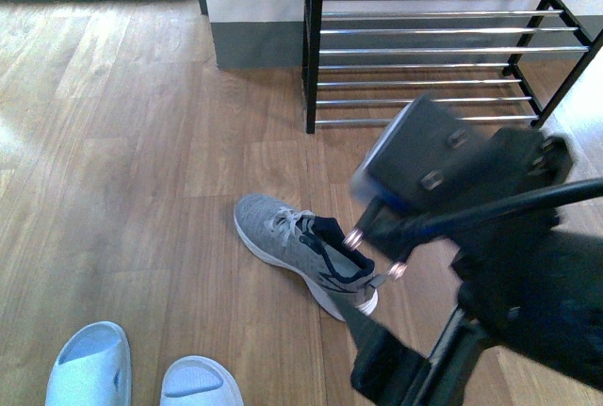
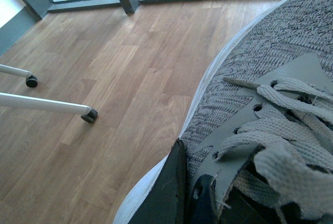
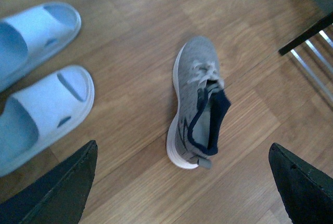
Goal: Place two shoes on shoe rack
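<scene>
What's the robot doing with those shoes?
It's putting away grey sneakers. Its left gripper is clamped on the side of one sneaker, seen close up in the left wrist view. The other sneaker lies on the wooden floor, and the right gripper hangs open above it. No shoe shows on the shoe rack yet. Two blue slippers sit nearby.

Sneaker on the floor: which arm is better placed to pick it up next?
Right. The open right claw hangs above the floor sneaker, with a finger on either side of it. The left claw is up against what seems to be the other sneaker, so it looks occupied.
</scene>
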Motion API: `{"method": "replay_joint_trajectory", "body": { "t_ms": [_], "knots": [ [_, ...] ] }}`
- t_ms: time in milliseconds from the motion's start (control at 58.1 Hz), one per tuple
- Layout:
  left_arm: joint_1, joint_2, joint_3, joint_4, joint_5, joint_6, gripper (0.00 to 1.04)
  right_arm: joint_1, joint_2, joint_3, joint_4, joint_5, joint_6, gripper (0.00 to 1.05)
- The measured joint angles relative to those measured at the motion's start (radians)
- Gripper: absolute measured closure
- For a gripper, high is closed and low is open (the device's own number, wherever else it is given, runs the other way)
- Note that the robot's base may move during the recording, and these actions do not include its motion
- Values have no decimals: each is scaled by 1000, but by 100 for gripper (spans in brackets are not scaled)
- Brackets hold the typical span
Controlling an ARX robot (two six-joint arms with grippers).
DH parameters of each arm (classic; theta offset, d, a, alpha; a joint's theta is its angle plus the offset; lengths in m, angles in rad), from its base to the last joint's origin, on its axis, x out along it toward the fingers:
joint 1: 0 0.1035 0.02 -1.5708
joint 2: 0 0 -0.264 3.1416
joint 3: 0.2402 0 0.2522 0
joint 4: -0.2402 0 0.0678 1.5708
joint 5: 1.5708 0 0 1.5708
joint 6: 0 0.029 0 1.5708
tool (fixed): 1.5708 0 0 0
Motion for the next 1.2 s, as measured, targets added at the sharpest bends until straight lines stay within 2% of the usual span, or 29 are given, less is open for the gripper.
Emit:
{"method": "replay_joint_trajectory", "body": {
  "t_ms": [206,310,430,533,654,843,980,1101,1204],
  "knots": [
    [0,0,0,0,0,0,103,48,338,176,10,56,-27,9],
    [0,0,0,0,0,0,103,50,432,268,-35,64,-34,9],
    [0,0,0,0,0,0,103,16,509,387,-118,71,-28,9],
    [0,0,0,0,0,0,103,-45,573,518,-195,79,-6,9],
    [0,0,0,0,0,0,103,-97,576,587,-309,-60,0,9],
    [0,0,0,0,0,0,103,-122,550,508,-275,-167,-90,9],
    [0,0,0,0,0,0,103,-227,504,437,-265,-278,-182,9],
    [0,0,0,0,0,0,103,-308,499,431,-224,-305,-203,9],
    [0,0,0,0,0,0,103,-333,520,433,-178,-296,-242,9]
  ]
}}
